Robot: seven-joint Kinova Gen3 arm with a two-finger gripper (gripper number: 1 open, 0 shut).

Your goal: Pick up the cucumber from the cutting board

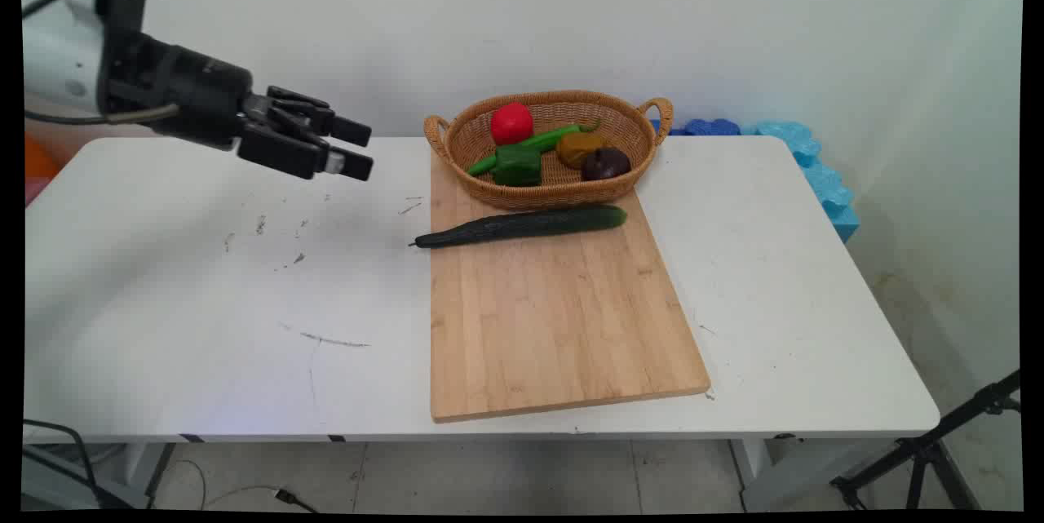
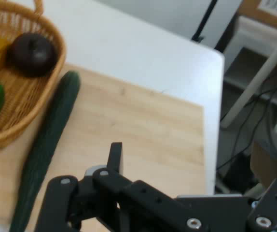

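1. White table (image 1: pixel 204 327) carries everything; its top shows scuffs and pen marks on the side away from the cutting board.
2. Bamboo cutting board (image 1: pixel 555 319) lies lengthwise on the table and serves as the landmark for all else; most of its surface is bare.
3. Wicker basket (image 1: pixel 465 139), oval with two loop handles, stands on the far end of the board, its rim reaching past the board's far edge.
4. Black gripper (image 1: pixel 352 149) hangs in the air beyond the board's left edge, over bare table and level with the board's far end, pointing toward the basket. Its two fingers (image 1: pixel 351 131) stand apart with a gap between them, and nothing is held there.
5. Dark green cucumber (image 1: pixel 522 226) lies across the board, just in front of the basket and nearly touching it. Its thin tip pokes past the board's left edge, the edge nearest the fingers, yet it stays well apart from them, lower and toward the board.
6. Inside the basket, at the board's far end: a green pepper (image 1: pixel 516 165), a red tomato (image 1: pixel 511 123), a long green chilli (image 1: pixel 555 135), a brownish-yellow piece (image 1: pixel 577 148) and a dark purple round one (image 1: pixel 604 163).
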